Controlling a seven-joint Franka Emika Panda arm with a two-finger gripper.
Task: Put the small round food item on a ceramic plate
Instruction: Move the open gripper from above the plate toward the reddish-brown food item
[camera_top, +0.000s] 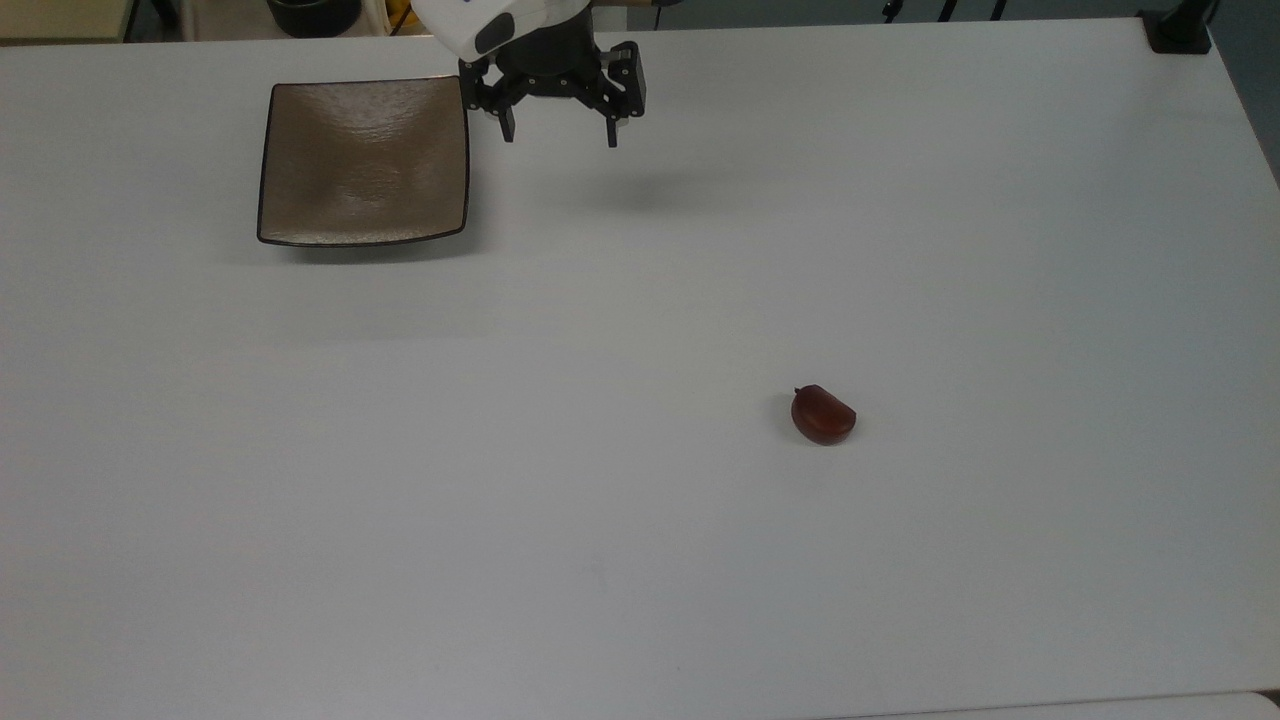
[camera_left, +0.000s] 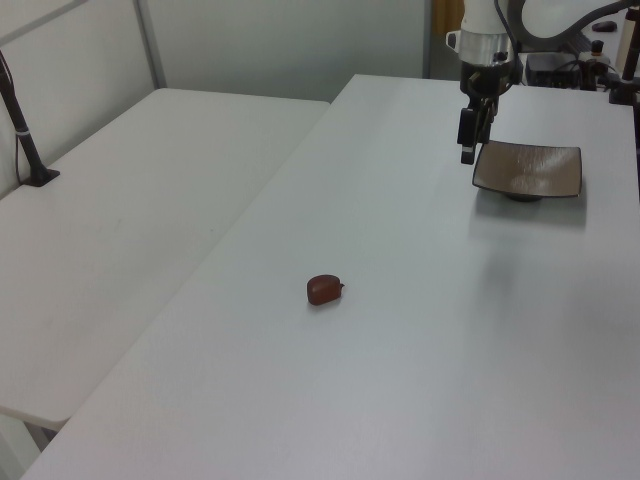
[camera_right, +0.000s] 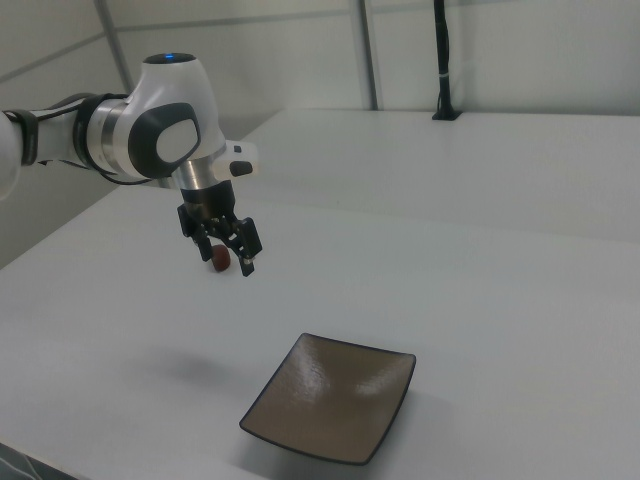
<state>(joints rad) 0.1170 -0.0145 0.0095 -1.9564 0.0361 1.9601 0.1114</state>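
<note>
The white robot arm (camera_top: 480, 20) was cut off by the top view's upper edge. In the right view, the black two-finger gripper (camera_right: 225, 258) partly hid the small dark reddish-brown rounded food lump (camera_right: 219, 259) behind it.

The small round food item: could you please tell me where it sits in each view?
Top view: small round food item, right of centre on the table.
Left view: centre-left.
Right view: upper left, behind the tool.
Shared landmark: ceramic plate, far from it.

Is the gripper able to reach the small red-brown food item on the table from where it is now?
Probably yes. The open gripper hangs beside the plate, and bare table lies between it and the food item.
</note>
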